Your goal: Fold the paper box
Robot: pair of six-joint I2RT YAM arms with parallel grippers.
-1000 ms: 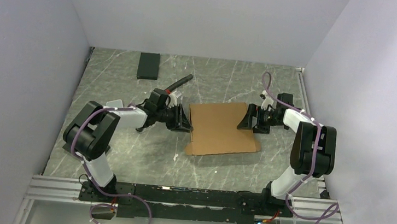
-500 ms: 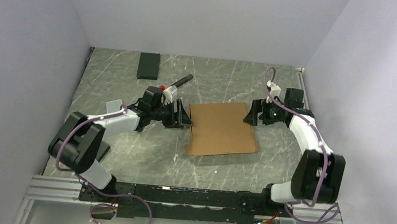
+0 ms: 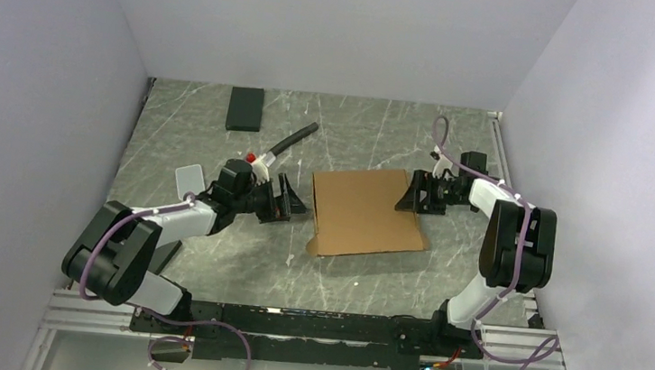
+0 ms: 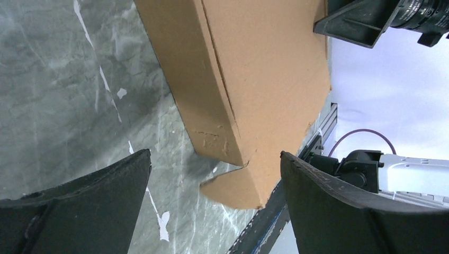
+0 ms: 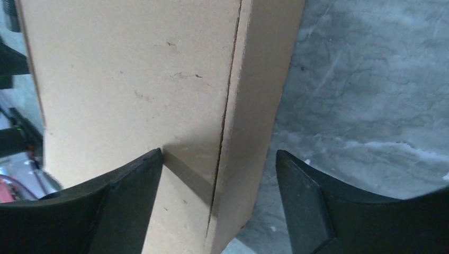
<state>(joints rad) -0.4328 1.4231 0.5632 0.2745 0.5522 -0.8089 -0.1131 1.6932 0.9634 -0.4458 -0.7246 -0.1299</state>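
Jaws of both arms stand apart at opposite edges of the paper box [image 3: 362, 211], neither pair clamped on it.

Left jaws are spread wide and empty, stopping just short of the box's left edge, with a strip of bare tabletop [image 3: 211, 133] between. Right jaws, also spread, straddle the fold along the box's right edge. One finger [image 5: 106, 211] lies over the top panel, and whether it touches I cannot tell. The box lies flat and slightly skewed at the centre of the top view. At lower centre of the left wrist view, a tab pokes out from a corner of the box. Open tabletop runs below the box and above it toward the back wall. At the right, a metal rail [image 3: 496, 133] and the side wall crowd the right arm. A black block [image 3: 245, 108] sits upper left, well apart. The dark rod [image 3: 297, 135] above the left wrist is easy to make out.
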